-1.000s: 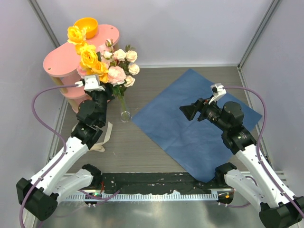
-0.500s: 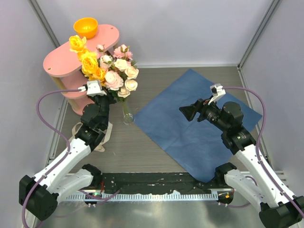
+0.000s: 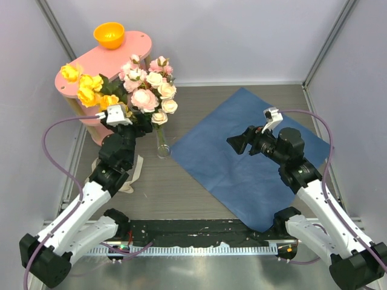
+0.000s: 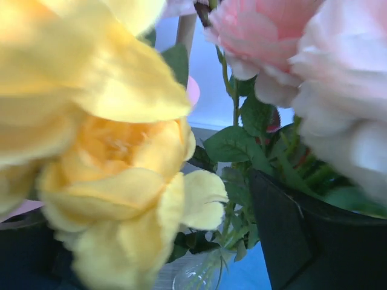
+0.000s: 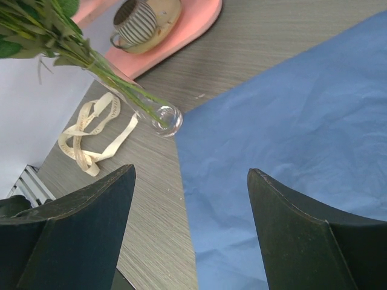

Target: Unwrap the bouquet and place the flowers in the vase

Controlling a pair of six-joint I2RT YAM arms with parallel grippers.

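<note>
At the far left corner of the bench (image 3: 199, 199), a pink two-tier stand (image 3: 124, 51) carries an orange bowl (image 3: 109, 34) on top and a striped cup (image 5: 136, 21) on its lower level. Just in front of it stands the vase (image 3: 161, 145), a slim clear tube with the green stems of the flowers (image 3: 148, 90) inside it. The pink and cream blooms rise above the vase, while the yellow ones (image 3: 84, 90) lean out over the stand's near edge.

The left hand (image 3: 140, 124) sits among the leaves just beside the stems. In its wrist view its fingers (image 4: 290, 241) stand wide apart, with stems and leaves loose between them and nothing pinched.

The blue paper (image 3: 254, 163) lies flat and unfolded across the right half of the bench. Its left corner lies just beside the vase's base, its far corner is near the far edge, its right corner is near the right edge and its near corner is close to the arm bases.

The right hand (image 3: 237, 144) hovers over the paper's middle, well apart from the vase, with its jaws spread wide and holding nothing.

The cream ribbon (image 3: 130, 175) lies loose on bare wood near the left edge, beside the left arm. Bare bench runs between the vase and the near edge, left of the paper.
</note>
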